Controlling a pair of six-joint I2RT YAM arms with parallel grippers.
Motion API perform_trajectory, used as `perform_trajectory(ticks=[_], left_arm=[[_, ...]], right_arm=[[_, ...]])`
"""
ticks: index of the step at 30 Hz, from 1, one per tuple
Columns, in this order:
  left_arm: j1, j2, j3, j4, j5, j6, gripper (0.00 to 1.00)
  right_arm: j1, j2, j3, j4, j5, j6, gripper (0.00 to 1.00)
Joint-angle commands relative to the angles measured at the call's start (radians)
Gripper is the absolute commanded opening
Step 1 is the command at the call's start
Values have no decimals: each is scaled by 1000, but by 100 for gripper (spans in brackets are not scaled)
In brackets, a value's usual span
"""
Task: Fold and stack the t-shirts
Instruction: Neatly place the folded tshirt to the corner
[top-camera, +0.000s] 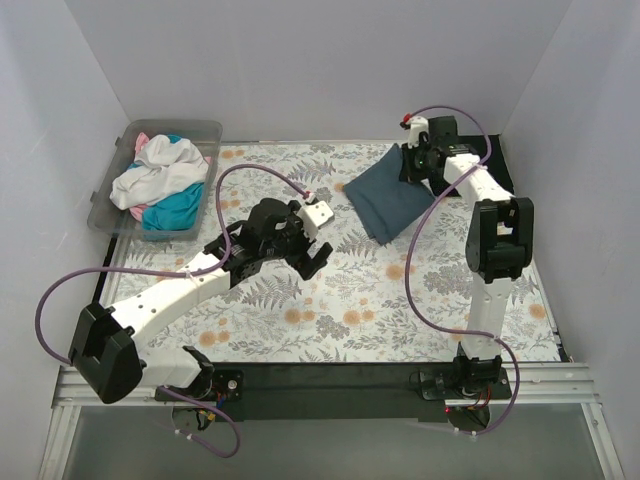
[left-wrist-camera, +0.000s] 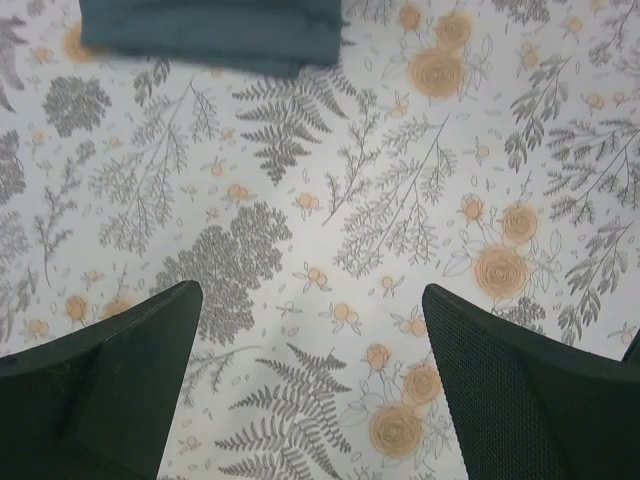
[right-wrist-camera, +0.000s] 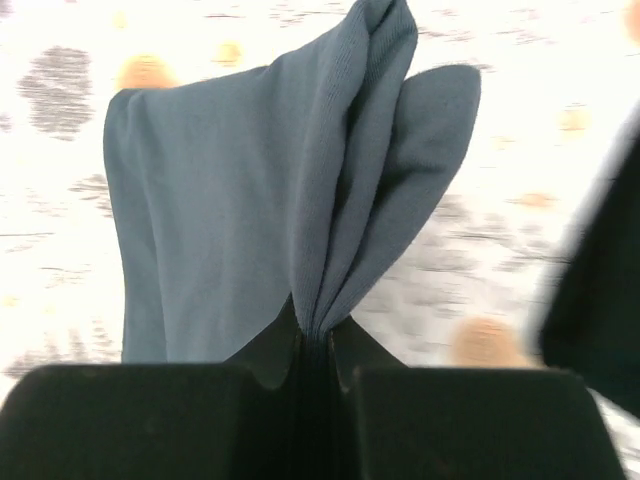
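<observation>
Floral table cloth (top-camera: 330, 320) spans whole work area. Clear bin (top-camera: 108, 205) sits off cloth's far-left corner with white shirt (top-camera: 160, 165), teal shirt (top-camera: 178, 208) and pink shirt (top-camera: 142, 139) heaped inside. Slate blue-grey t-shirt (top-camera: 385, 200) on cloth's far-right part, bunched edge pinched tight in right gripper (right-wrist-camera: 318, 350). Left gripper (left-wrist-camera: 310, 295) over mid-cloth, jaws wide apart, gripping nothing.

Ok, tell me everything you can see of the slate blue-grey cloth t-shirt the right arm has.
The slate blue-grey t-shirt is soft knit cloth, folded into compact layers. Most of it seems to lie on the far right of the floral table cloth; one edge is bunched and lifted, pinched in the shut right gripper. Nothing else touches it.
</observation>
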Motion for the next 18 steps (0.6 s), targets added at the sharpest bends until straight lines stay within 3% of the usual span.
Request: perform_trajectory(ticks=[1, 8, 18], left_arm=[[11, -69, -48, -34, -28, -24, 93], [19, -87, -59, -48, -48, -5, 94], [22, -80, -60, -51, -47, -5, 95]], right_arm=[[-62, 37, 126, -94, 27, -174, 1], [-105, 92, 304, -139, 53, -322, 1], [-130, 138, 504, -159, 70, -324, 1]])
